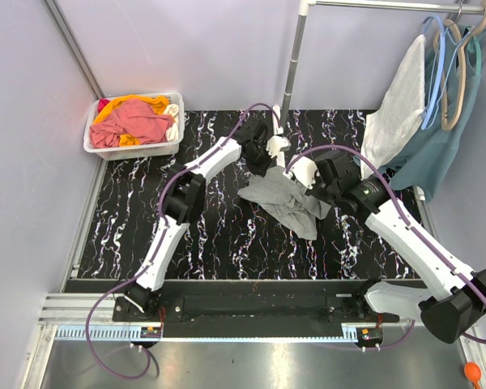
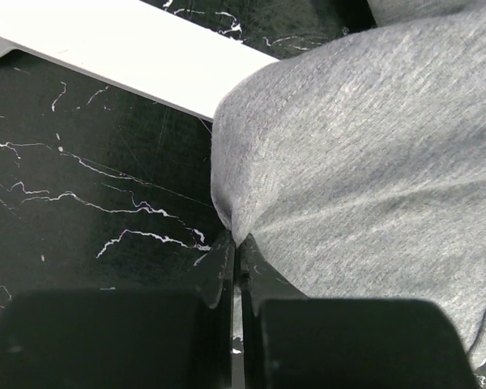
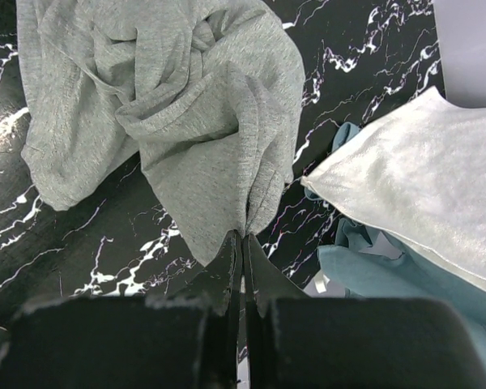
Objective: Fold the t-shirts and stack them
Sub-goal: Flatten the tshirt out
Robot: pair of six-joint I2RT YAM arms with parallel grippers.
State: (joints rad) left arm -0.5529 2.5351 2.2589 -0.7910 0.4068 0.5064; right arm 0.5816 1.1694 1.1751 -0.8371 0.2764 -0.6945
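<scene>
A heather grey t-shirt (image 1: 285, 201) hangs bunched between my two arms above the middle of the black marbled table. My left gripper (image 2: 236, 241) is shut on one edge of the grey t-shirt (image 2: 364, 154), near the white rack base. My right gripper (image 3: 244, 236) is shut on another folded edge of the same grey t-shirt (image 3: 186, 121), and the cloth droops crumpled below it. More t-shirts, pink-red (image 1: 134, 121) and orange (image 1: 150, 102), lie heaped in a white bin at the back left.
The white bin (image 1: 134, 150) stands at the table's back left corner. A metal rack pole (image 1: 292, 69) rises at the back centre. An off-white cloth (image 1: 397, 105) and a teal-blue garment (image 1: 437, 154) hang on hangers at the right, close to my right arm.
</scene>
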